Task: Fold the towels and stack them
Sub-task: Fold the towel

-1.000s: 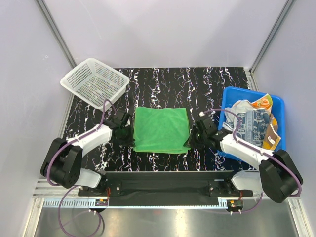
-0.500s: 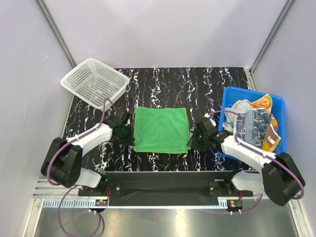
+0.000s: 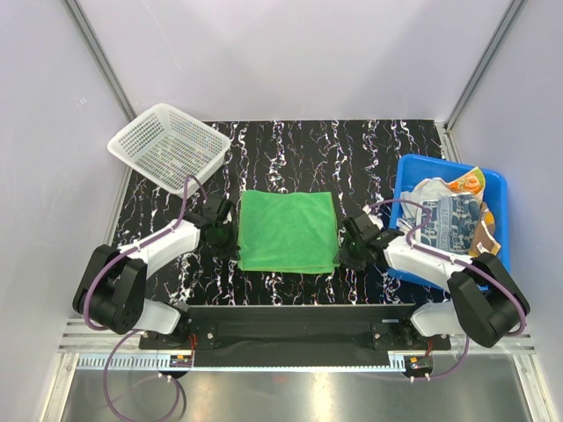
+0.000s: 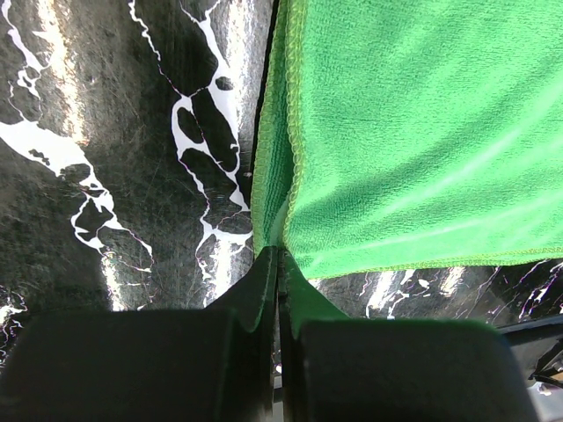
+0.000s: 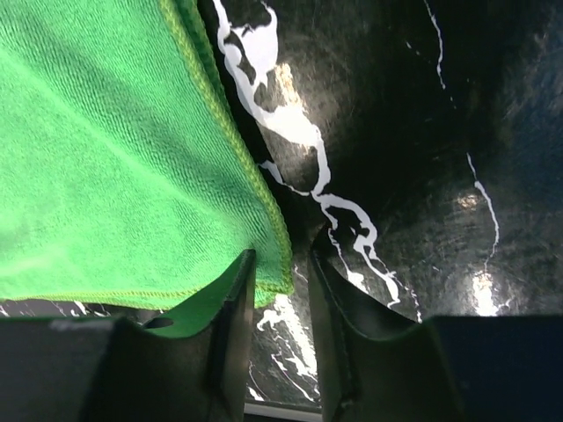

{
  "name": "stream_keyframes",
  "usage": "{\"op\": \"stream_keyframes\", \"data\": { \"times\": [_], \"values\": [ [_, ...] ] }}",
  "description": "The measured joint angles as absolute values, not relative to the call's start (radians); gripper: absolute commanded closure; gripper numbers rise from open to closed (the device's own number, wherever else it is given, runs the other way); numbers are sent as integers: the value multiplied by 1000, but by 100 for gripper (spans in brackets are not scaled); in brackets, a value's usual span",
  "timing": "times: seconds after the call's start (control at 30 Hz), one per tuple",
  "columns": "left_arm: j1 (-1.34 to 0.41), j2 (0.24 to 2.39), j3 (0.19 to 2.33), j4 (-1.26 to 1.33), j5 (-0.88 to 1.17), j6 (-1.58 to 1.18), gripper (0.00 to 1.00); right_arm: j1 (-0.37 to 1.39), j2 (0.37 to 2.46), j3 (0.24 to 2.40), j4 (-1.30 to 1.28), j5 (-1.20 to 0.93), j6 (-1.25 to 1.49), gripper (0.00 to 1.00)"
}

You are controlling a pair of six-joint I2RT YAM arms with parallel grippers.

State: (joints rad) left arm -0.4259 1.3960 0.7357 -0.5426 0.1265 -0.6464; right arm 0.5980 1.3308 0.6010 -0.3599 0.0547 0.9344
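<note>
One green towel lies flat mid-frame on the worktop. The left claw pinches its lower-left corner. The right claw is open a little by the lower-right corner. The blue tub at right holds more towels.

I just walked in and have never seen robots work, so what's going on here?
Two robot arms are doing a folding job. A green towel lies folded flat in the middle of the table. The left gripper is pinched shut on its near left corner. The right gripper has its jaws open around the near right corner, not gripping. More towels wait crumpled in the blue tub on the right, and a white mesh basket sits at the far left.
</note>
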Motion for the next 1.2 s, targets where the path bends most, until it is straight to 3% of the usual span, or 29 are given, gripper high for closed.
{"op": "stream_keyframes", "data": {
  "times": [0.13, 0.17, 0.2, 0.23, 0.7, 1.0, 1.2],
  "values": [
    [-426, 1396, 736, -540, 126, -646, 100, 598, 1350, 601, -328, 63, 944, 75],
    [-426, 1396, 736, -539, 126, -646, 100, 598, 1356, 601, -317, 63, 946, 82],
    [-426, 1396, 736, -537, 126, -646, 100, 598, 1361, 601, -306, 63, 947, 96],
    [-426, 1396, 736, -536, 126, -646, 100, 598, 1365, 601, -300, 63, 949, 100],
    [-426, 1396, 736, -536, 104, -646, 100, 617, 1255, 673, -340, -26, 927, 100],
    [-426, 1396, 735, -529, 100, -646, 100, 656, 1235, 468, -185, -91, 1002, 100],
    [-424, 1396, 741, -555, 62, -636, 100, 660, 1272, 441, -119, -86, 1034, 100]
  ]
}}
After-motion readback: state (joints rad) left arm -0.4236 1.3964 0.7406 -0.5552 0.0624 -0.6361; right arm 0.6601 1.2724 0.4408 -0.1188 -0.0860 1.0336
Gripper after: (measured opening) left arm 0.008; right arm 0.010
